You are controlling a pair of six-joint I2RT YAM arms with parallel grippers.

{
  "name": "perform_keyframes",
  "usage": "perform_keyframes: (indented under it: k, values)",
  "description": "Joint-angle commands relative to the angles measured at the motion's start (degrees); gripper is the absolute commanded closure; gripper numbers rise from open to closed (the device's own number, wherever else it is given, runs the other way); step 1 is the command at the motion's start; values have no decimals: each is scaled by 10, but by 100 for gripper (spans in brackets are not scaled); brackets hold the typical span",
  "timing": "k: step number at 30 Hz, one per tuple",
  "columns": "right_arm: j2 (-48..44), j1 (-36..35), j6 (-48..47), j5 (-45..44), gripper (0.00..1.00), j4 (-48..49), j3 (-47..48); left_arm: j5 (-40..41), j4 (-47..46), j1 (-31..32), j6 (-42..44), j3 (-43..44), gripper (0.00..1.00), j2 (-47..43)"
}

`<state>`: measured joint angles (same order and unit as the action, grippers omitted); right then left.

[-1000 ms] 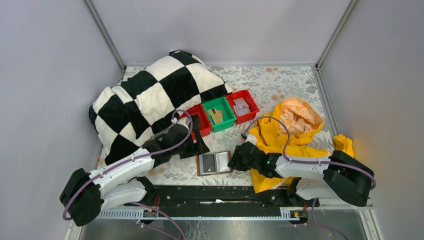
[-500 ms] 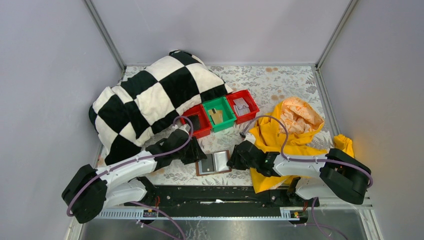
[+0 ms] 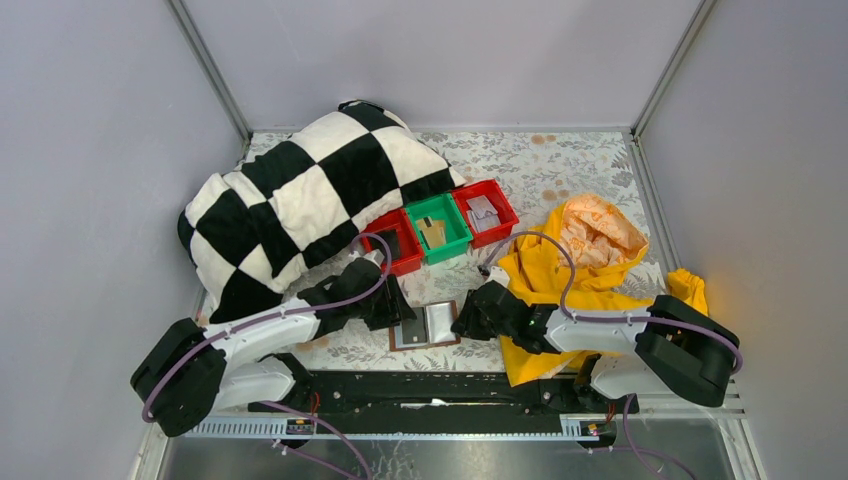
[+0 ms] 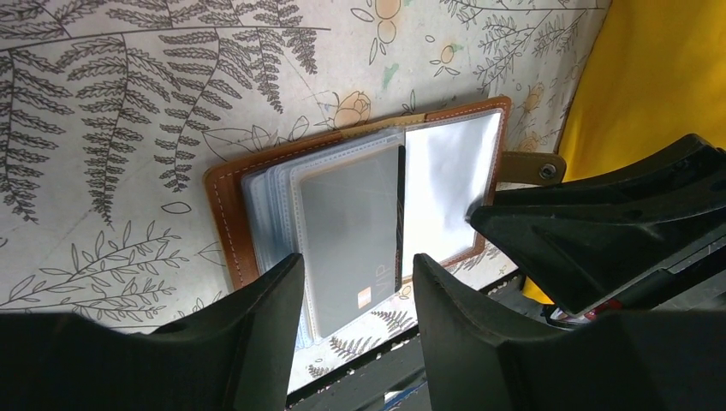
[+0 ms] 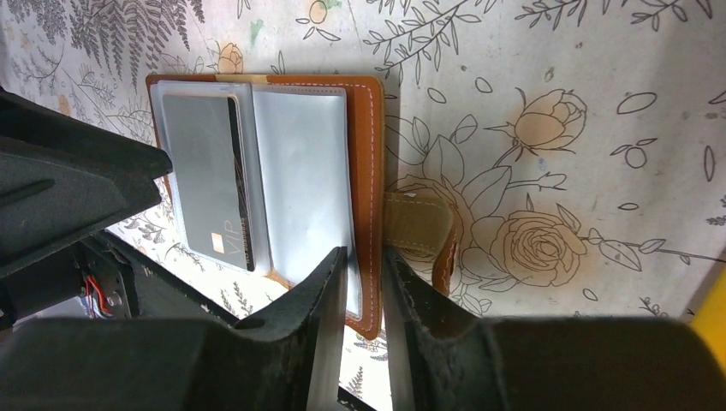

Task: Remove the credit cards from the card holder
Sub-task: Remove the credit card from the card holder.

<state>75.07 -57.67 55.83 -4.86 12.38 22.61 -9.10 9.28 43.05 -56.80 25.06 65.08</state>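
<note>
The brown card holder (image 3: 425, 325) lies open on the floral cloth, with clear sleeves inside. It also shows in the left wrist view (image 4: 235, 223) and the right wrist view (image 5: 370, 163). A grey credit card (image 4: 351, 227) sits in the left-hand sleeve and also shows in the right wrist view (image 5: 205, 171). My left gripper (image 4: 358, 278) is open and empty, its jaws straddling that card's near end from above (image 3: 393, 308). My right gripper (image 5: 365, 274) is closed narrowly on the holder's right brown border, next to the strap (image 5: 419, 227). A tan card (image 3: 433, 232) lies in the green bin (image 3: 455, 236).
Two red bins (image 3: 397, 266) (image 3: 503, 205) flank the green one, behind the holder. A black-and-white checkered blanket (image 3: 290, 200) fills the back left. Yellow cloth (image 3: 590, 260) lies right, under my right arm. The black rail (image 3: 430, 385) runs just in front of the holder.
My left gripper has moved from beside the red bin down to the holder's left half. My right gripper and the holder have shifted slightly left.
</note>
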Motion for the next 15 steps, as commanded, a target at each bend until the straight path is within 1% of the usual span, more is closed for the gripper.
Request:
perform_keyframes:
  k: [1, 7, 11, 15]
  values:
    - [16, 4, -2, 5, 72, -11, -9, -15, -26, -3, 10, 10, 46, 12]
    - [20, 5, -3, 6, 72, -6, -7, -36, -37, -3, 7, 15, 48, 16]
    - [19, 5, -5, 10, 72, -6, -8, -88, -73, -24, 10, 8, 48, 0]
    - [15, 5, -6, 7, 71, -9, -9, -118, -76, -43, 23, 13, 48, 1]
